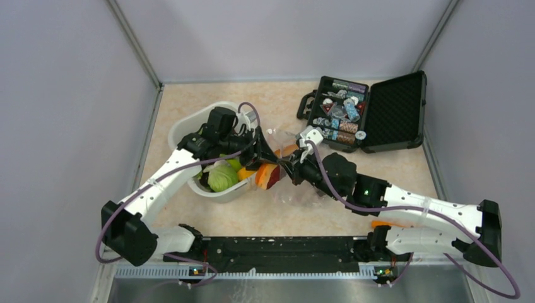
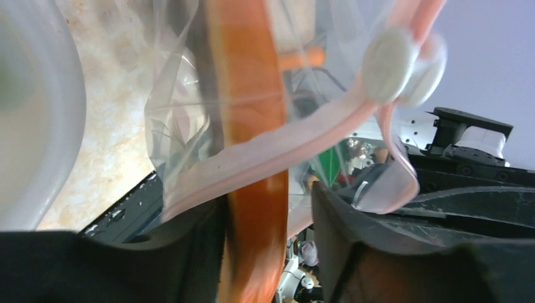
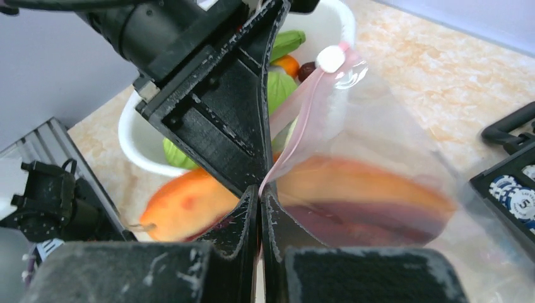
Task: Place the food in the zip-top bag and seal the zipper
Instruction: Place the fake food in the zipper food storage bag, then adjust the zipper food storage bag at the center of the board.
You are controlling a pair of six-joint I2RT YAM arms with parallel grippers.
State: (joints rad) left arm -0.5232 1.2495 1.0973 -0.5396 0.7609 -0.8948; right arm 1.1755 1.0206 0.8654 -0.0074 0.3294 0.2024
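- Clear crinkly plastic zip-top bag [image 3: 391, 126] is hanging just beyond the right gripper [image 3: 260, 196], whose jaws are pressing together on its thin pink-red zipper strip [image 3: 296, 120].
- Jaws of the left gripper [image 2: 268, 202] are standing spread around a long orange toy food piece [image 2: 246, 76], lying partly through the bag's mouth.
- Loading seems to be going on; next, that piece is likely needing a push fully inside before sealing.

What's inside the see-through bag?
Orange and purple food shows through the bag. The right jaws, pinching the bag's edge, cover its near corner, so anything there is hidden.
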